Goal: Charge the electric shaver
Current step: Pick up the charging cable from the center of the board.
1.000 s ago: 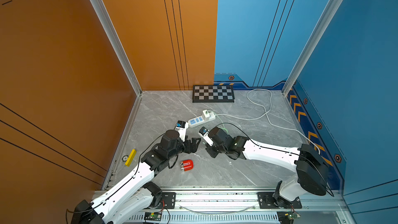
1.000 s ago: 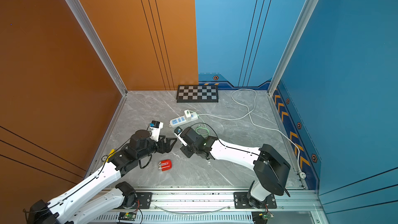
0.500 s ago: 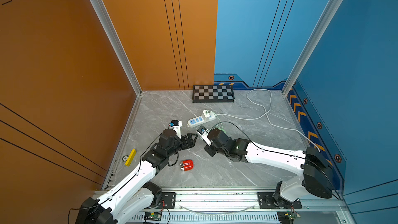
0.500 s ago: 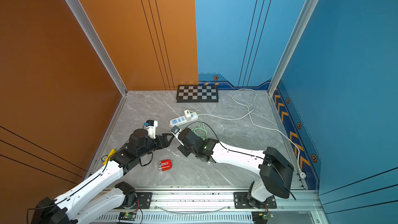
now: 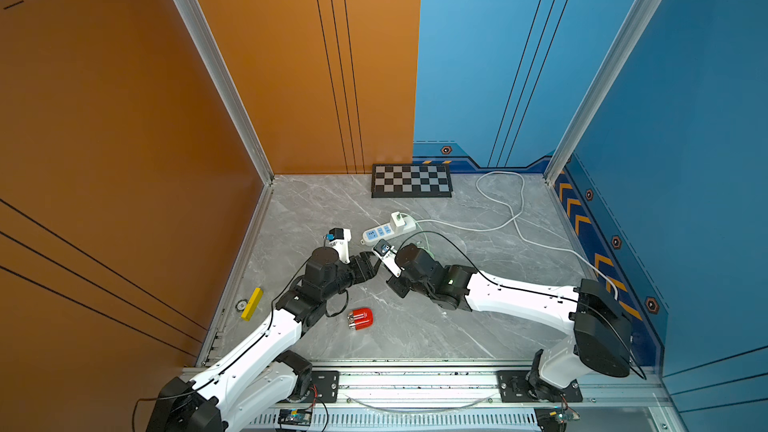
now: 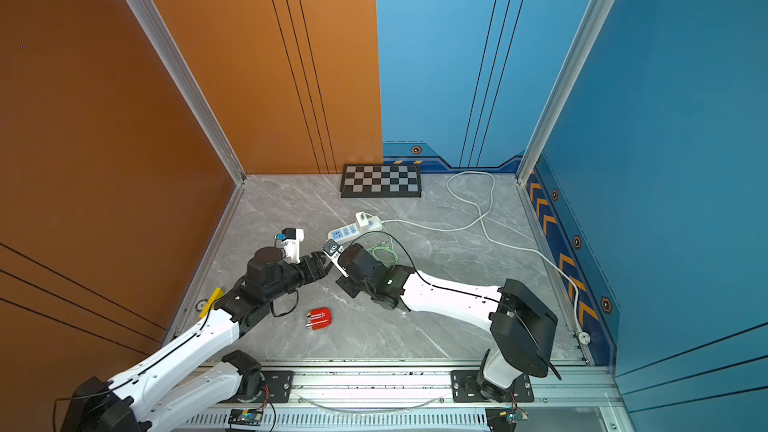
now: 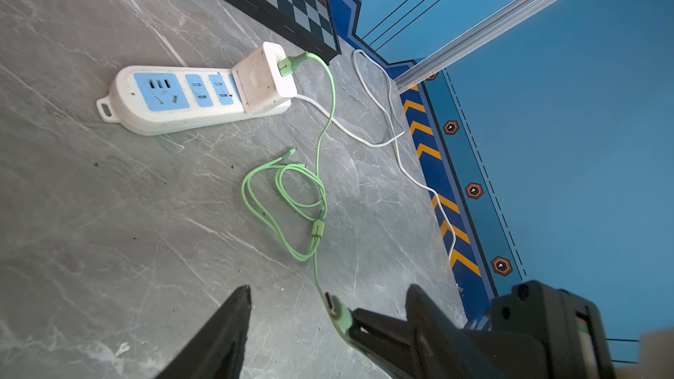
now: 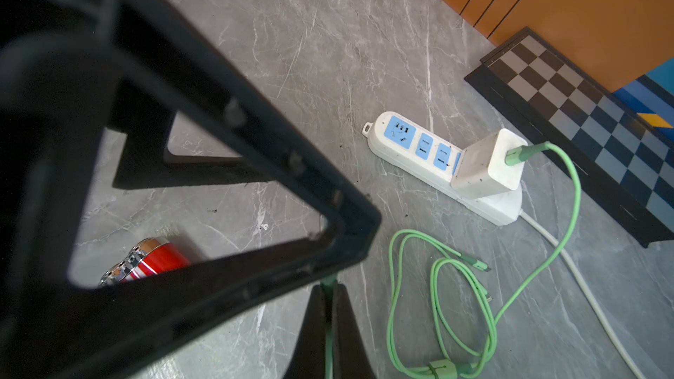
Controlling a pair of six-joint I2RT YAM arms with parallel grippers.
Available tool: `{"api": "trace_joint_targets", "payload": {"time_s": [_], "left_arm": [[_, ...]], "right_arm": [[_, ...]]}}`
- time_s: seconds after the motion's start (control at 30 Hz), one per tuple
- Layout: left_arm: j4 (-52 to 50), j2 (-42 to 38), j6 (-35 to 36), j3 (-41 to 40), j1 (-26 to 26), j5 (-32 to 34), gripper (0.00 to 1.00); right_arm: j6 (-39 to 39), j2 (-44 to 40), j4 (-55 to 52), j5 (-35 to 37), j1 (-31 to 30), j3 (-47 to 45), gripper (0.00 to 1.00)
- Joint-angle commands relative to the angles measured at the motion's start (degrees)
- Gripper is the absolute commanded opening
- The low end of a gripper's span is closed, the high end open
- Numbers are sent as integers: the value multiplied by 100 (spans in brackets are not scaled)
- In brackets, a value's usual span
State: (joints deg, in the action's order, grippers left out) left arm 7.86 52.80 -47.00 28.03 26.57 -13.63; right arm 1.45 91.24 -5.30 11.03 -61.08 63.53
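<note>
The red shaver lies on its side on the grey desk, near the front edge and just beside the left arm. Nothing is touching it. Its shiny silver heads face the left arm.

The right claw is pinched tight on the end of the green cord, just behind the little plug. The left claw is apart, with one finger on each side of that plug. As far as I can see, it is not touching the plug. The rest of the cord lies in loose loops on the desk. It runs to the white charger block, which sits in the white and blue power strip.

I think the cord is being passed from one claw to the other. The plug is not in the shaver yet.

The shaver looks small and is likely light. Its shell looks hard, smooth and round, so it could slip or roll. The best place to hold it is across the red middle, not on the silver heads, which could get scratched. One claw should hold it steady while the other pushes the plug in, or it may slide away. I cannot see the hole for the plug. The cord is soft and bendy, so it should be held close to the plug.
</note>
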Motion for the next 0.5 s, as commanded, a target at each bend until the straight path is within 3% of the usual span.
{"api": "trace_joint_targets", "payload": {"time_s": [0.0,0.33,0.47], "left_arm": [[137,-68,-80,-114,-4,-98,63],[257,38,-130,-125,-9,-90,49],[269,45,-127,-95,-16,-131,37]], "right_arm": [[151,53,160,123,-69,219,0],[206,72,264,229,-196,397,0],[215,134,233,250,-229,431,0]]}}
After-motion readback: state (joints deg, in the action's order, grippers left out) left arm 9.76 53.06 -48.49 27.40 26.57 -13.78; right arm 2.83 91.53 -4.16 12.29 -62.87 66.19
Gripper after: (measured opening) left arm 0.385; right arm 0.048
